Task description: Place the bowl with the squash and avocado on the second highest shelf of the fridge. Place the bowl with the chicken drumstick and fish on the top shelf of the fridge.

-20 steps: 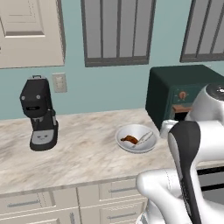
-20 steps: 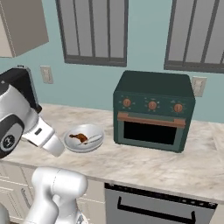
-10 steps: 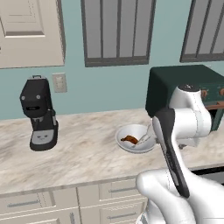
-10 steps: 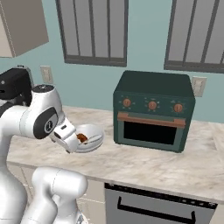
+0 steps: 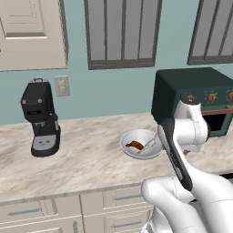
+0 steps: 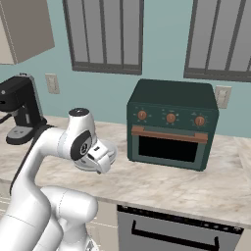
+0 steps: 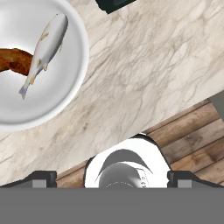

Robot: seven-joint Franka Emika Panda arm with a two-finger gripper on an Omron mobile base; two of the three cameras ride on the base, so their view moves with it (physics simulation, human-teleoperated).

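- The white bowl sits on the marble counter, just left of the dark green toaster oven and well right of the black coffee machine.
- Inside it lie the chicken drumstick, reddish-brown, and the fish, pale grey and slim, touching each other near the bowl's middle.
- The hand hangs above the bowl's near-right edge; the hand view looks straight down on the counter, with the bowl at its upper left.
- Its two finger tips stand wide apart at the lower corners of the hand view with nothing between them, so the hand is released and empty.
- Judging by its look, the bowl is shallow, stiff and smooth, likely light but slippery; its thin rim is the only place two fingers could pinch.
- A sound hold would be one finger inside and one outside the wall on the side nearest the hand, clear of the fish's tail.
- A one-sided rim hold may let the bowl tip; it should be kept level so the loose food does not slide out.
- The orange-tan bowl and the fridge shelves are not before these cameras, so the top shelf is yet to be reached.
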